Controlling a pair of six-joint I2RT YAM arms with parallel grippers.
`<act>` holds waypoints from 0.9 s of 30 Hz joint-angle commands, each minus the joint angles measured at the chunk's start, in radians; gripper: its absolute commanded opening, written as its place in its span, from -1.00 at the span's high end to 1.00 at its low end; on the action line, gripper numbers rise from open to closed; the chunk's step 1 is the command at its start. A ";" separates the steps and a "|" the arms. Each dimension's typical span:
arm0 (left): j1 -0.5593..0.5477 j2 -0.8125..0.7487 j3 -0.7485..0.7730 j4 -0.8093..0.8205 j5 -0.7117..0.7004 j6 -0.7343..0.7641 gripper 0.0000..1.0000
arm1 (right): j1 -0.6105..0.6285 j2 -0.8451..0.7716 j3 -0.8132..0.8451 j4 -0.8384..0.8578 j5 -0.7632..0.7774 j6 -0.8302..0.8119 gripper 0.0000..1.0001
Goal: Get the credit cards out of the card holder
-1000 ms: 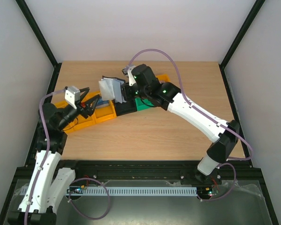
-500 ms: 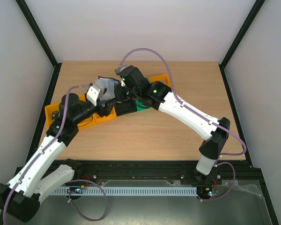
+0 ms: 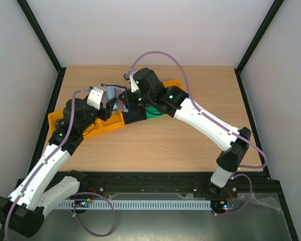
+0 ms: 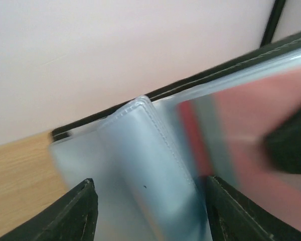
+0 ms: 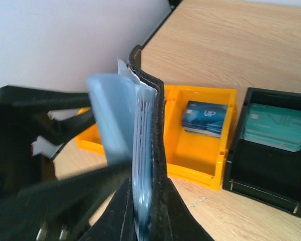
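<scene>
Pinches the card holder (image 3: 115, 94) upright in the right gripper (image 5: 148, 216), 12 o'clock of the yellow bin (image 3: 112, 125). Spreads the left gripper (image 4: 153, 201) wide around a clear pocket (image 4: 140, 165). Leaves a red credit card (image 4: 251, 145) inside, so seemingly unfinished

A robotics lab test cell: white left arm (image 3: 50, 165) and right arm (image 3: 205, 120) bolted to a black rail (image 3: 155, 178) at a wooden table (image 3: 180, 145), enclosed by plain white panels (image 3: 150, 30) and black frame struts (image 3: 40, 35).

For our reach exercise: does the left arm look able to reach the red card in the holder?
Probably yes: the left gripper straddles the clear pockets beside the red card, while the right gripper holds the card holder upright; one pocket covers the card.
</scene>
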 commanded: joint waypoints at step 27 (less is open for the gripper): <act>0.231 -0.203 -0.088 0.271 0.940 -0.385 -0.99 | -0.128 -0.420 -0.318 0.243 -0.851 -0.338 0.97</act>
